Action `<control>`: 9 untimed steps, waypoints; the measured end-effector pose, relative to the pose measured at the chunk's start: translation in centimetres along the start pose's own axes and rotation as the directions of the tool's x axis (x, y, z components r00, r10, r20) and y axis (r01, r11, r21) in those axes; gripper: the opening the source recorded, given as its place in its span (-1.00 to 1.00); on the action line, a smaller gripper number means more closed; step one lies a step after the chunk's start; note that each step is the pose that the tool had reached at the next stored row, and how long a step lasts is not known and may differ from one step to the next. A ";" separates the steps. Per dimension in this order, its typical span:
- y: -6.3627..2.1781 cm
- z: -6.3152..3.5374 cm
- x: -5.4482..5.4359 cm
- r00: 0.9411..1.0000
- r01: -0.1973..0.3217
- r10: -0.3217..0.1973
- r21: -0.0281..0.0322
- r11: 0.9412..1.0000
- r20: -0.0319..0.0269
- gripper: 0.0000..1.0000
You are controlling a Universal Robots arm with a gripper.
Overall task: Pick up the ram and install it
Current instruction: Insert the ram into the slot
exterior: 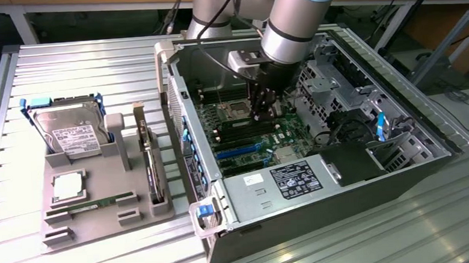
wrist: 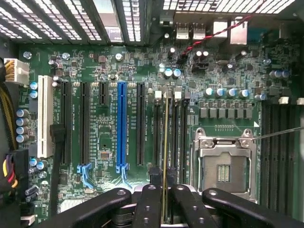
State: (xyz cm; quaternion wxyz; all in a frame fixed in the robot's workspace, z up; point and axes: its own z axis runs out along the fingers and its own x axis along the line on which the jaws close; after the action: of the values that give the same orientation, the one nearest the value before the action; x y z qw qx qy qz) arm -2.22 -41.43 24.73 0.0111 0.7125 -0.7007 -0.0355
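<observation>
Pinch confirmed: my claw (wrist: 165, 190) is closed on the ram (wrist: 165, 142), one black finger (wrist: 147, 209) pressed on each flat face. From my wrist I see the stick edge-on, a long thin yellow-green line running straight out from between my fingers. It hangs down inside the open computer case (exterior: 397, 159), right over the green motherboard (wrist: 104, 71). The edge lines up with the row of black memory slots directly beneath me, though whether it is seated in one I cannot tell. Just beside that row sits the open silver processor socket (wrist: 223, 168), and further from my claw on the other side runs a blue expansion slot (wrist: 121, 123). Well away from me, outside the case, a grey tray (exterior: 103, 229) carries the second stick (exterior: 89, 205) standing on edge, a square silver-topped processor chip (exterior: 67, 185), a hard drive (exterior: 70, 131) and an expansion card (exterior: 149, 160) standing on edge. Case and tray both rest on a ribbed metal table (exterior: 78, 61). Beyond it stand workbenches with cables hanging off them.
</observation>
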 end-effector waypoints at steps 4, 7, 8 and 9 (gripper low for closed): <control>-0.40 0.73 0.0 1.000 0.021 -0.021 -0.001 1.000 -0.002 -0.71; -0.42 1.14 0.0 1.000 0.026 -0.026 -0.001 1.000 -0.003 -0.71; -0.44 1.35 0.1 1.000 0.026 -0.026 -0.001 1.000 -0.003 -0.71; -0.45 1.52 0.1 1.000 0.026 -0.026 -0.001 1.000 -0.003 -0.71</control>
State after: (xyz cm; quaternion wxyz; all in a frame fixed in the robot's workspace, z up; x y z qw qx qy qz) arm -1.87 -41.43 23.18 0.0120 0.7217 -0.6912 -0.0350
